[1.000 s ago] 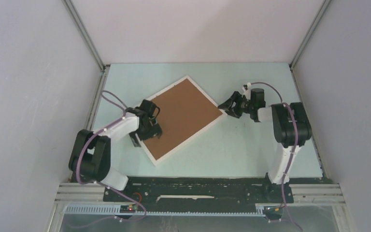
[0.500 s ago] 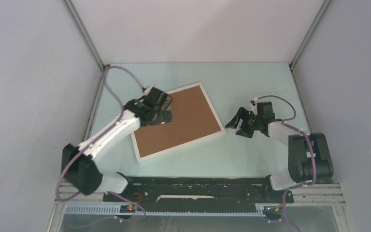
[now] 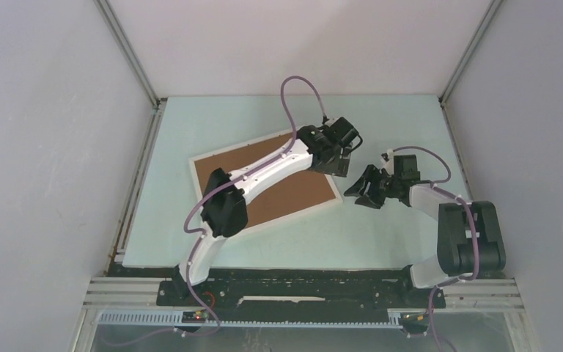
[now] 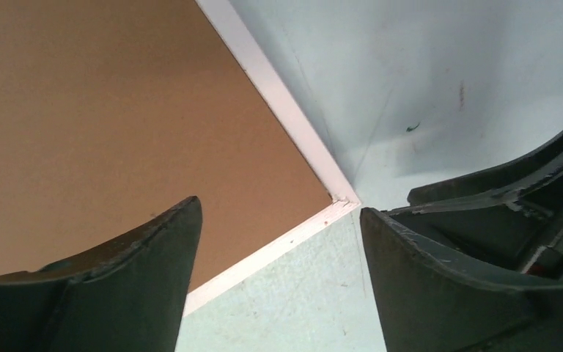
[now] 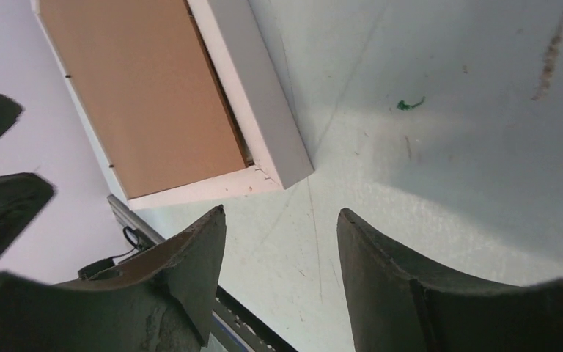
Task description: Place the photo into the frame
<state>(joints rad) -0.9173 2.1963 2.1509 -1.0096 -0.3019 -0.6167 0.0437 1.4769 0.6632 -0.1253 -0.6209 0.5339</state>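
Thin white rectangular frame (image 4: 270,88) flat on pale green table (image 3: 381,242), back up, plain brown backing board (image 3: 223,163) seated inside. Left fingers (image 4: 139,264) spread wide, straddling frame's right corner, gripping nothing. Right fingers (image 5: 183,257) apart, empty, just beside same corner.

The frame (image 4: 260,73), thin and white, lies flat and face down on the desk (image 3: 381,235), slightly toward 9 o'clock of centre, brown backing board (image 3: 293,192) uppermost, long edges running roughly 8 to 2 o'clock.
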